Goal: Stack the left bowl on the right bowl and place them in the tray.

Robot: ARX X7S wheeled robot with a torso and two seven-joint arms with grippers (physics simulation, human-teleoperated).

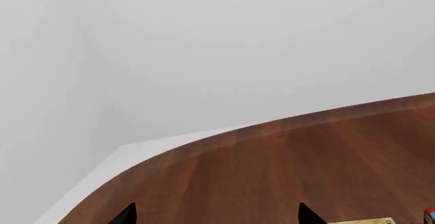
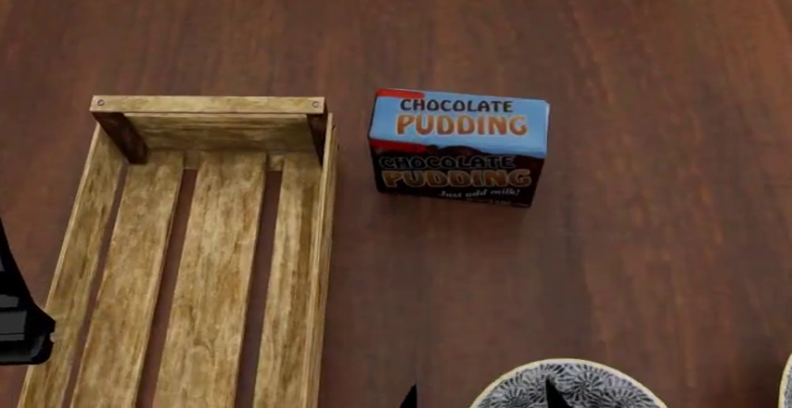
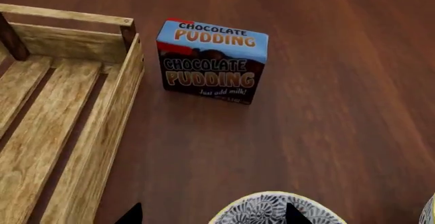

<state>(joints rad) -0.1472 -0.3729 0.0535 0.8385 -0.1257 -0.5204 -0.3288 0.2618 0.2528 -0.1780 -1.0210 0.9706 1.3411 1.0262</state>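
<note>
Apparently rigid and glazed, the patterned bowl sits on the worktop just on the near side of the pudding box and beside the tray, so it will likely be light but slick and chip-prone, best pinched across its thin rim rather than its curved wall. The right end effector hangs over that rim with its two dark tips spread apart on either side, holding nothing. The left end effector also shows spread tips, and a second bowl is only a sliver at the edge.
</note>
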